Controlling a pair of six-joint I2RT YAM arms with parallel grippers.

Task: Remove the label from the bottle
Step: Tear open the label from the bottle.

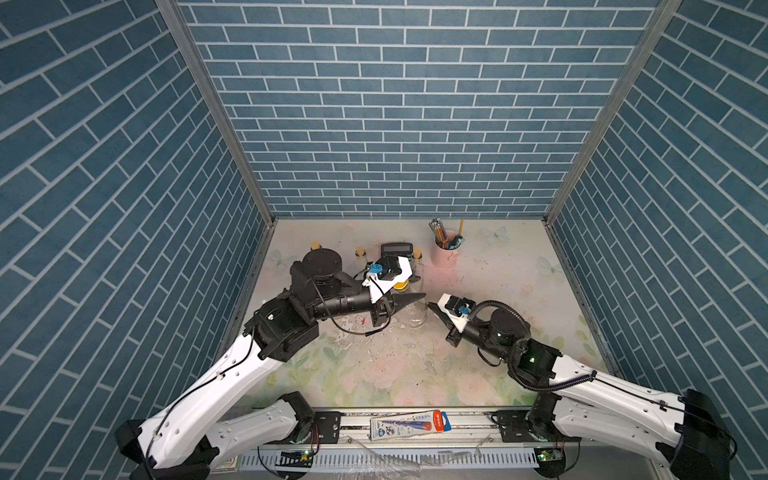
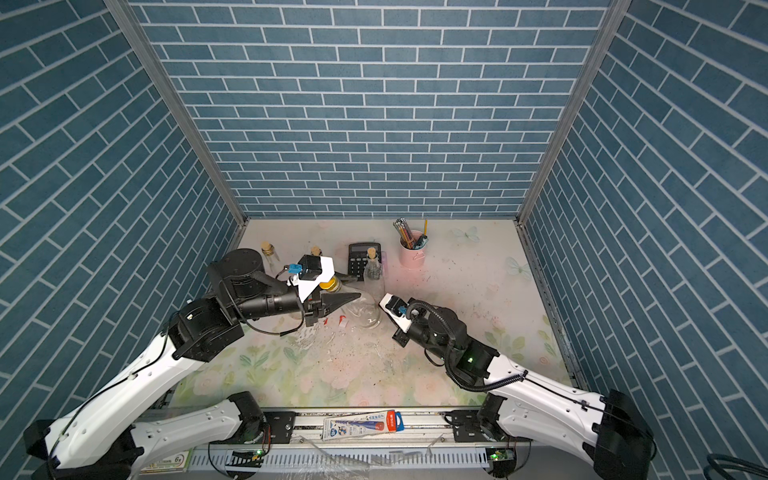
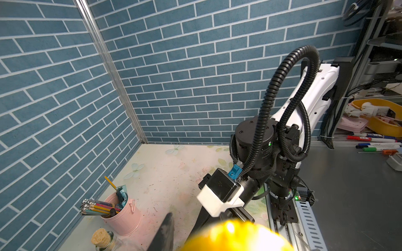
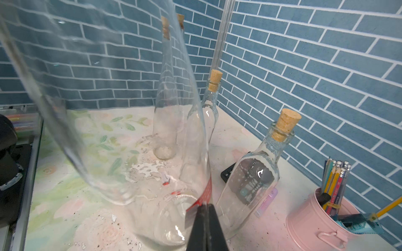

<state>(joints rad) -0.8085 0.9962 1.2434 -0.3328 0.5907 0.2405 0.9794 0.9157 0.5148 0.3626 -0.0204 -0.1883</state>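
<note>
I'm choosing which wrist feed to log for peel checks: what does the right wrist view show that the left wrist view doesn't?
Only the right wrist view: the right pincer shut on the red label of the clear bottle, and a calculator. Only the left wrist view: the right arm, the yellow cap, loose markers. Both: the pink pencil cup, a corked bottle and the blue brick wall.
</note>
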